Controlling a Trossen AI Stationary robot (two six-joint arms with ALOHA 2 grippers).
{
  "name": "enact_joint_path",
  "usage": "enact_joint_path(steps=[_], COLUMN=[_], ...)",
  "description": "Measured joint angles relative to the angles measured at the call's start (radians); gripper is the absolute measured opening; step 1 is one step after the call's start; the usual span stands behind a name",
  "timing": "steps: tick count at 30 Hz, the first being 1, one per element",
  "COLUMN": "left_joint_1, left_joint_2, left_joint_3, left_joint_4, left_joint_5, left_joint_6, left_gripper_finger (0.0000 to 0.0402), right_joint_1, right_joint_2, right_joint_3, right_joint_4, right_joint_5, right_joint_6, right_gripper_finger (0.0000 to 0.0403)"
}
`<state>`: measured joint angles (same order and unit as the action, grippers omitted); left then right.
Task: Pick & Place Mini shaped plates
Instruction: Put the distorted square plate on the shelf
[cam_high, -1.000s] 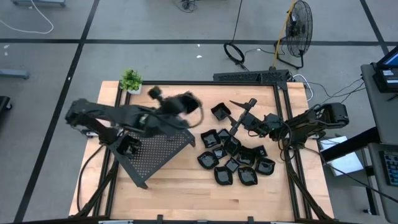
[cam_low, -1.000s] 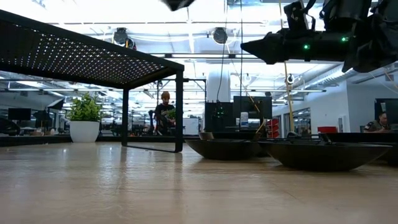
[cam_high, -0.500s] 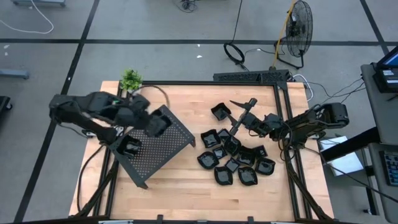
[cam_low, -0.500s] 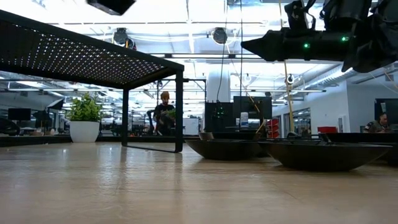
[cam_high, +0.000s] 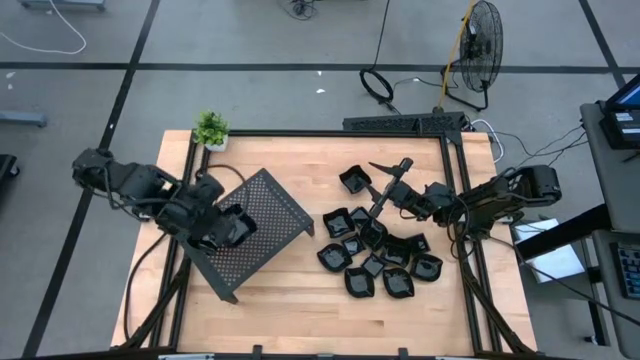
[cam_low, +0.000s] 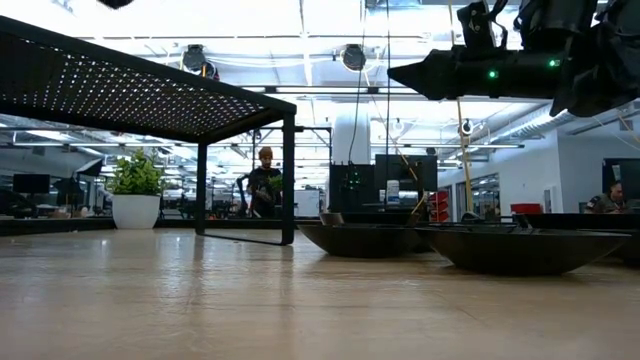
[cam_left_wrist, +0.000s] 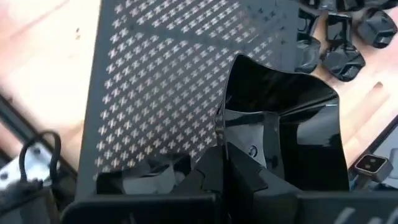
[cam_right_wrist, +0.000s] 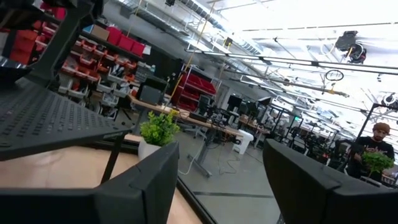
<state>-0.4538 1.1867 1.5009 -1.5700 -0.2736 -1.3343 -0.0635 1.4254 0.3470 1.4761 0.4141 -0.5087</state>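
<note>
I am holding one mini shaped plate (cam_left_wrist: 280, 134) in my left hand (cam_high: 232, 228), fingers clamped on its edge, over the perforated tray (cam_high: 262, 222) at the left centre of the high view. In the left wrist view the dish is sitting tilted in the grip, held only by its rim, with the tray mesh directly under it.

What worries me most is the glossy rim slipping between my fingers: the pinch is narrow and the dish is canted, so I judge it could swivel or drop edge-first onto the metal. If I am letting go while it is this tilted, it may skate down the mesh or land near the tray's lower left corner, where another plate (cam_high: 208, 237) seems to be sitting already, and knock it.

My right hand (cam_high: 383, 192) is waiting with its fingers apart above the cluster of remaining plates (cam_high: 375, 258) at the right centre of the high view; a careless descent there could scatter them, since they are lying touching one another.

The tabletop (cam_high: 300, 300) is pale wood. A small potted plant (cam_high: 210, 129) is standing at its upper left corner. Beyond lies grey floor with a fan (cam_high: 483, 38) and cables, and a bright workshop where a person (cam_low: 264, 180) is standing far off.
</note>
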Motion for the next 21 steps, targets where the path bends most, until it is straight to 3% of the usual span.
enact_joint_path(steps=[8, 11, 18, 21], left_joint_1=[-0.101, -0.126, -0.164, -0.184], left_joint_2=[-0.002, -0.001, -0.026, -0.05], left_joint_3=[-0.115, -0.133, -0.133, -0.13], left_joint_4=[-0.002, -0.003, 0.0, 0.026], left_joint_5=[0.173, 0.187, 0.128, -0.027], left_joint_6=[-0.141, -0.183, -0.238, -0.12], left_gripper_finger=[0.0003, 0.0003, 0.0002, 0.0003], right_joint_1=[0.0, 0.0, 0.0, 0.0], right_joint_2=[0.0, 0.0, 0.0, 0.0], right_joint_3=[0.0, 0.0, 0.0, 0.0], right_joint_4=[0.001, 0.006, 0.007, 0.007], right_joint_5=[0.0, 0.0, 0.0, -0.001], right_joint_6=[0.007, 0.007, 0.033, 0.033], right_gripper_finger=[0.0216, 0.0215, 0.0213, 0.0212])
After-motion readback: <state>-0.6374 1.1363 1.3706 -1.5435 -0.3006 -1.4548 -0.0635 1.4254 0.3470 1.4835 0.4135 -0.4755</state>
